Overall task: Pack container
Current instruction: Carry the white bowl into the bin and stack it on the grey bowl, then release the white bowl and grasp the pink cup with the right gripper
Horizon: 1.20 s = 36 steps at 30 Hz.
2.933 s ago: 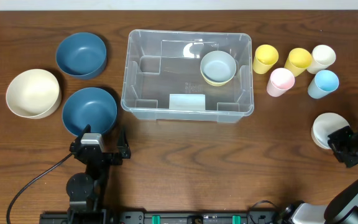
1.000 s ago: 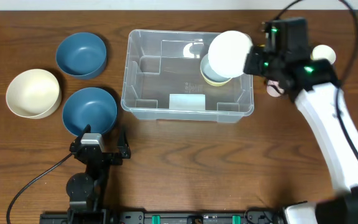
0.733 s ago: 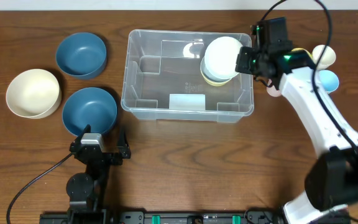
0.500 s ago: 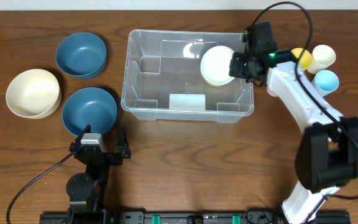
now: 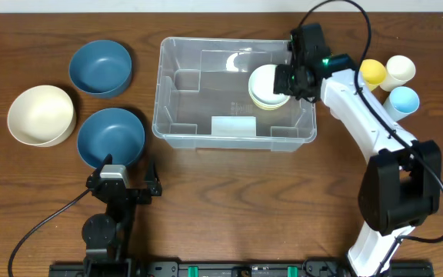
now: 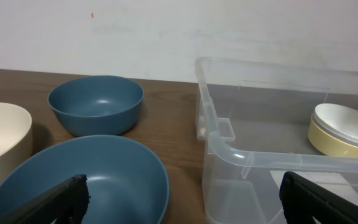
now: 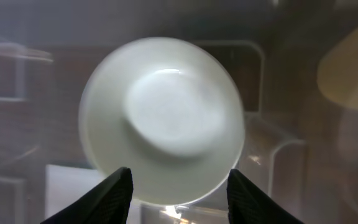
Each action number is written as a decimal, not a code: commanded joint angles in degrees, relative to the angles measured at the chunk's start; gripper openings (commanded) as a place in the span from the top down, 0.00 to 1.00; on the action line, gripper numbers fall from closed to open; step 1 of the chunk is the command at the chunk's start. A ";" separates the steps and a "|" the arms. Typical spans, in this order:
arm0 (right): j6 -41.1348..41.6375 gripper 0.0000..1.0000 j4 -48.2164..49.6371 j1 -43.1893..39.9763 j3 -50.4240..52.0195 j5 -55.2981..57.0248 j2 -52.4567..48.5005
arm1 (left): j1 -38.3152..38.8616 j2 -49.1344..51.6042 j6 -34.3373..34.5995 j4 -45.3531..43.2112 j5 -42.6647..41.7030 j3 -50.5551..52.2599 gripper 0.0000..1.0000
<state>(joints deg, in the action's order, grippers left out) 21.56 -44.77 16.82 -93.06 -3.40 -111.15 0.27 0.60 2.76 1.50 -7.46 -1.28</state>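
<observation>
placement of the white round bowl (image 5: 266, 81) is finishing inside the large clear rectangular plastic container (image 5: 206, 96), which is sitting mid-table. the bowl is nesting in a pale yellow bowl (image 6: 337, 144) on the right side. right gripper (image 7: 179, 188) is hovering above, fingers spread, gripping nothing. lifting straight up and clearing the wall before swinging aside is the safe exit. left gripper (image 6: 188, 198) is idling, fingers wide apart, beside a dark blue bowl (image 5: 111, 137).
</observation>
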 commanded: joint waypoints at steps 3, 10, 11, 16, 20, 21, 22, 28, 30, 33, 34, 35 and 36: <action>-1.88 0.49 -6.99 2.27 -10.14 0.17 2.99 | 0.17 -0.26 -0.57 1.90 -0.63 1.05 0.02; 1.46 0.42 -19.32 -0.63 -16.20 7.54 9.60 | 0.17 -0.26 -0.57 1.90 -0.63 1.05 0.02; 1.99 0.41 -20.83 -1.66 -16.20 8.55 10.29 | 0.17 -0.26 -0.57 1.90 -0.63 1.05 0.02; 2.21 0.42 -27.96 -8.55 -15.80 9.44 11.28 | 0.17 -0.26 -0.57 1.90 -0.63 1.05 0.02; 2.23 0.42 -28.35 -13.81 -11.15 11.19 11.06 | 0.17 -0.26 -0.57 1.90 -0.63 1.05 0.02; 2.25 0.42 -27.19 -15.04 -8.98 11.13 11.02 | 0.17 -0.26 -0.57 1.90 -0.63 1.05 0.02; 2.25 0.42 -25.73 -15.96 -6.88 11.10 11.02 | 0.17 -0.26 -0.57 1.90 -0.63 1.05 0.02; 3.28 0.42 -14.47 -20.09 5.92 9.94 11.02 | 0.17 -0.26 -0.57 1.90 -0.63 1.05 0.02; 3.28 0.42 -10.67 -21.16 9.07 8.68 11.02 | 0.17 -0.26 -0.55 1.90 -0.63 1.05 0.02; 3.23 0.42 -4.92 -22.34 12.68 7.41 11.02 | 0.17 -0.26 -0.57 1.90 -0.63 1.05 0.02; 3.23 0.42 -3.76 -22.49 13.29 7.43 11.02 | 0.17 -0.26 -0.57 1.90 -0.63 1.05 0.02; 3.23 0.42 -2.71 -22.56 13.77 7.45 10.97 | 0.17 -0.26 -0.57 1.90 -0.63 1.05 0.02; 3.26 0.43 -2.05 -22.56 14.10 7.45 10.95 | 0.17 -0.26 -0.57 1.90 -0.63 1.05 0.02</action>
<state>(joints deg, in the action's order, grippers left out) 23.88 -48.18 -5.30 -79.92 4.86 -100.16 0.27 0.60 2.74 1.50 -7.46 -1.28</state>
